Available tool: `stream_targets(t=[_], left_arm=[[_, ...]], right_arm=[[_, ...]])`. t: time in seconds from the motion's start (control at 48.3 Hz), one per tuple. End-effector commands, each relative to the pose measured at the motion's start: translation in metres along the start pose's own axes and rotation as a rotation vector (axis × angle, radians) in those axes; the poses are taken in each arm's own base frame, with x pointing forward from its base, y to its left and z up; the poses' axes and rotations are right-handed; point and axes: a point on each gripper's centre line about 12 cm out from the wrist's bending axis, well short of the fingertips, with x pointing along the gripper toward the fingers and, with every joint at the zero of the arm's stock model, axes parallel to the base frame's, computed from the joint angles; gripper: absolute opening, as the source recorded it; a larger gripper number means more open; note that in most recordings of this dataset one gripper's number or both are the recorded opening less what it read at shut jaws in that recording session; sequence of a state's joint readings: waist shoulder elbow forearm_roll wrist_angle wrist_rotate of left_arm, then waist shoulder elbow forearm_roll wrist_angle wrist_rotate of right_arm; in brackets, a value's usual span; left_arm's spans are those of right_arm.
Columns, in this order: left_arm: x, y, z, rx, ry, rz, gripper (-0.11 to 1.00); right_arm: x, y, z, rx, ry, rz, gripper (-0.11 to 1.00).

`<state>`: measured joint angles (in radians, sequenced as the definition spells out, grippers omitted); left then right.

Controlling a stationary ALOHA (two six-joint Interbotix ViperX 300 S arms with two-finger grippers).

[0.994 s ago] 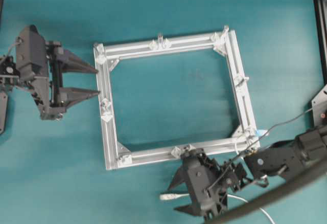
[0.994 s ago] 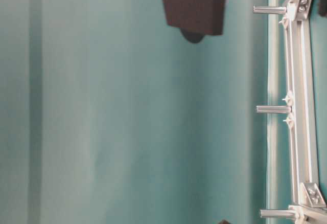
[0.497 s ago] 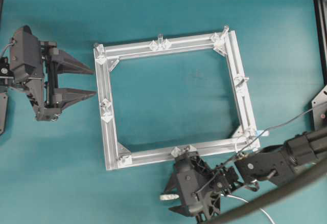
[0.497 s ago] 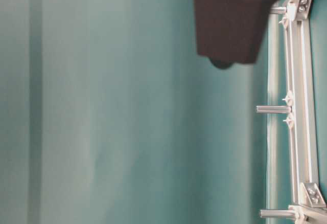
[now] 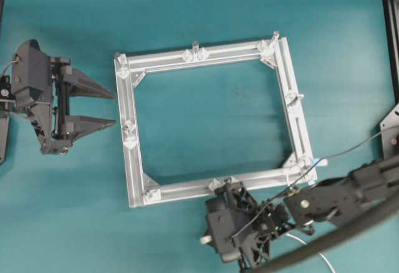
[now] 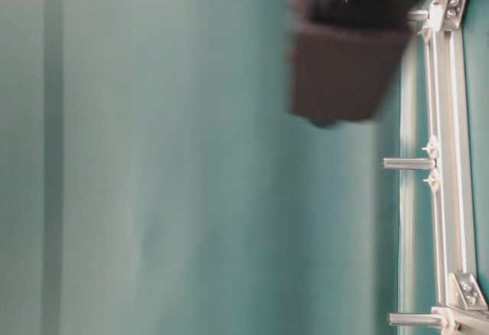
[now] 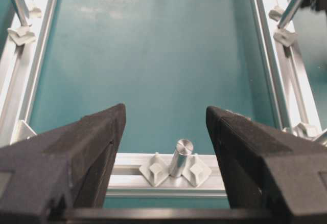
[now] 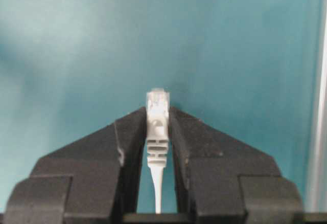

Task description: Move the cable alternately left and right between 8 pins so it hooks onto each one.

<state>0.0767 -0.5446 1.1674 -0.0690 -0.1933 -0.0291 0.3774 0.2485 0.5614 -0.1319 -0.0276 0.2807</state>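
Right end effector (image 8: 157, 127): fingers pressed onto white plug end of cable (image 8: 157, 115), plug tip protruding past fingertips. Position: just below bottom bar of frame (image 5: 128, 142), over teal bench (image 5: 212, 117). Cable tail runs back under gripper body; remainder mostly hidden, probably trailing toward lower right of frame. Left end effector (image 5: 112, 107): fingers spread wide, nothing between them, just left of frame, facing mid-left pin (image 7: 180, 156). Cable visible on lower-right corner pin.
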Motion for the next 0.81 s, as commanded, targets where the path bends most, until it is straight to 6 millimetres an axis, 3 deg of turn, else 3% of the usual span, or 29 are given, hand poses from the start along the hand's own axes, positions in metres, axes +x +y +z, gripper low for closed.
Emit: stream_targets(t=[0.0, 0.228, 0.414, 0.6, 0.787], left_arm=[[0.000, -0.002, 0.005, 0.007, -0.018, -0.008, 0.66], [0.000, -0.003, 0.006, 0.009, -0.021, -0.012, 0.66], [0.000, -0.004, 0.005, 0.009, -0.017, -0.013, 0.66], [-0.001, -0.003, 0.002, 0.011, -0.010, -0.013, 0.66], [-0.001, -0.005, -0.001, 0.017, 0.000, -0.019, 0.66]], right_arm=[[-0.029, 0.004, 0.024, -0.004, -0.077, 0.011, 0.15], [-0.072, 0.003, 0.028, -0.001, -0.126, 0.012, 0.15], [-0.100, -0.015, 0.018, 0.029, -0.099, -0.034, 0.15], [-0.113, -0.066, 0.004, 0.128, -0.057, -0.148, 0.15], [-0.117, -0.122, 0.011, 0.242, -0.058, -0.265, 0.15]])
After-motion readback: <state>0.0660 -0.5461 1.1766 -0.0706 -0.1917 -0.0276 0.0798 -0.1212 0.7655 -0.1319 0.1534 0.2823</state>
